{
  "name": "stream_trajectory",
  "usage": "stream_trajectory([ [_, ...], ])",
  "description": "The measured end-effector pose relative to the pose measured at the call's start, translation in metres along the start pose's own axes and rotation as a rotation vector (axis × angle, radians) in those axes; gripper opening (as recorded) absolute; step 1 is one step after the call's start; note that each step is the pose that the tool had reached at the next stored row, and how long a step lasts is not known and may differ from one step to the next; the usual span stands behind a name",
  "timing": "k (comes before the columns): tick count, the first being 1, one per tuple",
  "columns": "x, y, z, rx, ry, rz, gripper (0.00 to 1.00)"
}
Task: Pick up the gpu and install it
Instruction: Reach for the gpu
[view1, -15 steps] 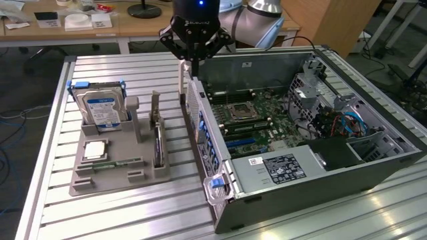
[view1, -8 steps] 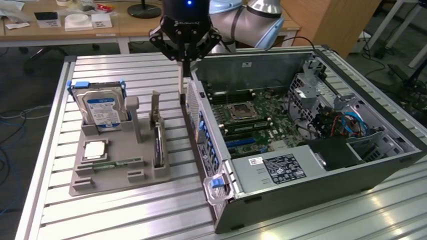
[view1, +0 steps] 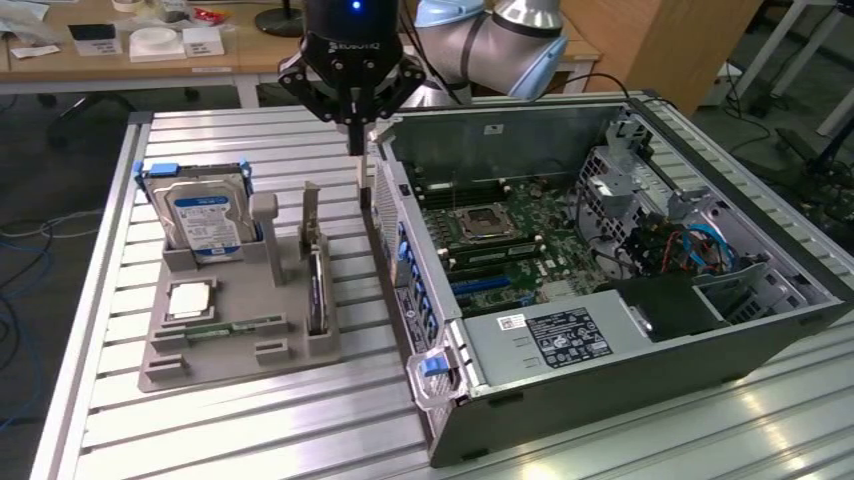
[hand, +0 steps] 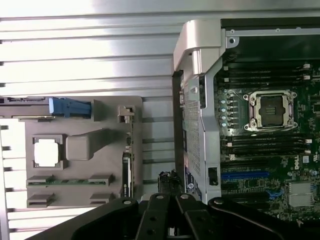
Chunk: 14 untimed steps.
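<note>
**Card waits in its rack, fingers pinched shut above the gap**

Nearest on the ribbed metal bench (view1: 200, 430) sits the grey parts holder (view1: 227, 365), with the open computer case (view1: 641, 370) on its side just beside it, toward the exterior view's right. The holder's front pockets carry a slim RAM stick (view1: 227, 327) and a square processor (view1: 191, 298).

Along the holder's edge closest to the case stands the gpu (view1: 318, 285), on its long edge in a slot. It is thin and flat, with a dark face and a hint of green board. A pale metal bracket rises at its far end. Nothing touches it. Behind it, a blue-labelled hard drive (view1: 203, 220) stands upright.

Farther back, the gripper (view1: 358, 148) hangs pointing down over the strip between the holder and the case wall. It is above and beyond the card's bracket end. Its fingers (view1: 356, 132) are pressed together and hold nothing.

My reading is that the pick-up is the step in hand and no grasp has been made. Taking the card would call for the fingers to part, line up with the thin top edge and straddle it squarely, since a card this narrow could tip or jam in its slot. The motherboard (view1: 521, 240) lies exposed inside the case, with no card seated.
</note>
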<state>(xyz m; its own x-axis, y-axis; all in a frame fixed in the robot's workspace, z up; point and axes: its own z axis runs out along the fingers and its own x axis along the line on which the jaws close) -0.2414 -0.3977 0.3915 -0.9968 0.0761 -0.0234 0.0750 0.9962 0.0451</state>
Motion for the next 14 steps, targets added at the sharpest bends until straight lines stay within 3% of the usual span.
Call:
stream_trajectory([
  [14,0.029,-0.0015,-0.0003,0.0001,0.0,0.001,0.11],
])
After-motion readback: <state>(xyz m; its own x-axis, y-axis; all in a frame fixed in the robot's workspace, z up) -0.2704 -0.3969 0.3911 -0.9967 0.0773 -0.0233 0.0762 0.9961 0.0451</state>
